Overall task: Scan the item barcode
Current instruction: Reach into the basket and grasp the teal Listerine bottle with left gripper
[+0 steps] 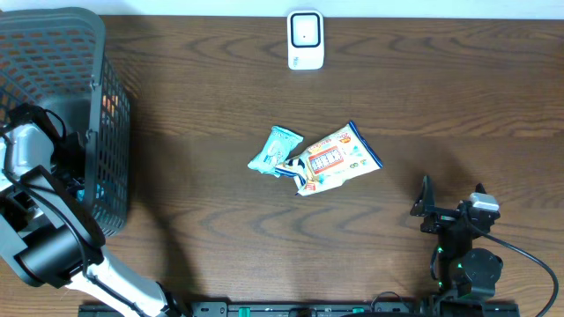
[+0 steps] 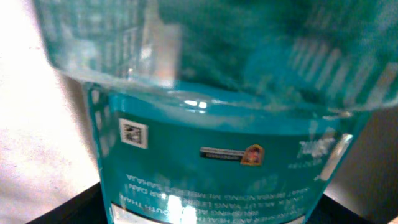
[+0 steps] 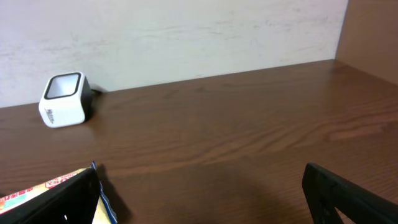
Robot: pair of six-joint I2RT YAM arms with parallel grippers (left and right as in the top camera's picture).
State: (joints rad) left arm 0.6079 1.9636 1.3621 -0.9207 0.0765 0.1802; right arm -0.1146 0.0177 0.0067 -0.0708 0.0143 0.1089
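near edge: right gripper (image 1: 451, 210), fingers wide apart, nothing between them. left arm (image 1: 40, 220) bends into the one wire basket (image 1: 53, 53). the left gripper is hidden by the mesh from overhead, and its own camera shows the fingers apart, so it is open. only that camera shows a teal package (image 2: 217, 168), filling the frame, top blurred, with one small square code (image 2: 133, 133). mid-table: two packets, touching. one is a small teal packet (image 1: 275, 150), the other a snack bag (image 1: 339, 160); the right wrist view catches only the bag's corner. far edge: one white scanner (image 1: 306, 40).
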